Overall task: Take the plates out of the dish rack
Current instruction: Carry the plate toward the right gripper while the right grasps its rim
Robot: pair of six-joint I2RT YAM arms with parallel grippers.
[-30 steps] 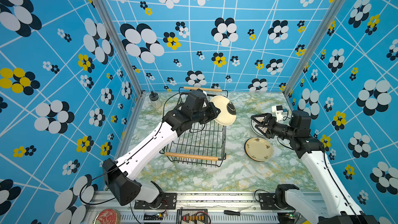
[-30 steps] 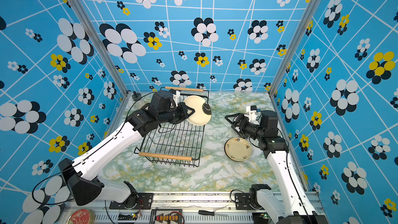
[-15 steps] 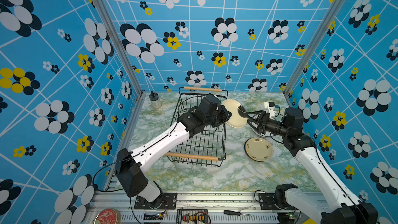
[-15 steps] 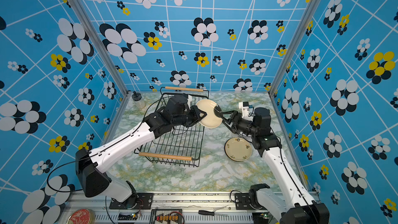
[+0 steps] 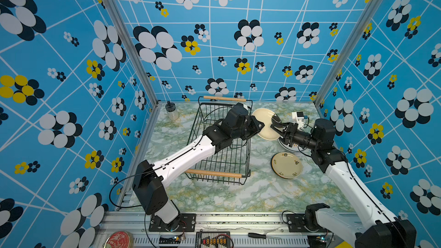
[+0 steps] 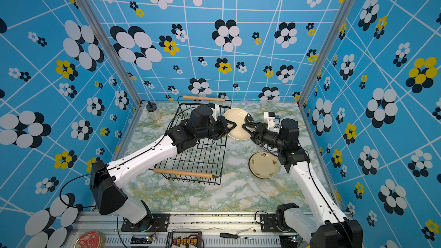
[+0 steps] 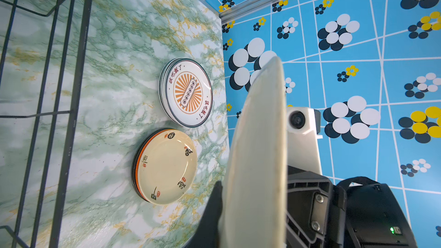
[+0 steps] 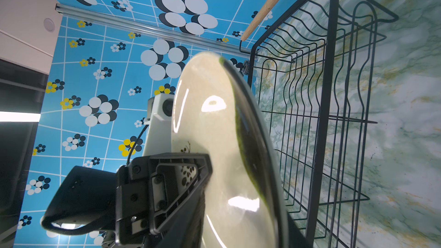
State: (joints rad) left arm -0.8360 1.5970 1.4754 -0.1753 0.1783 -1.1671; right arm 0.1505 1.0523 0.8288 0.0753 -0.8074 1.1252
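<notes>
From here, the left gripper point(image 5: 262, 125) clamps a cream plate point(image 5: 263, 115) upright beside the dish rack point(image 5: 214, 173), seemingly offering it to the right gripper point(image 5: 274, 127); I cannot tell whether its straddling jaws grip yet.

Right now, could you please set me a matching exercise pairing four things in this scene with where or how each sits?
1. green-edged cream plate
2. dish rack
3. sunburst plate stack
4. clear bottle

A. far left corner of the table
B. lying flat on the table
C. held on edge in the air
D. standing, no plates visible inside

Pairs: 1-C, 2-D, 3-B, 4-A
</notes>
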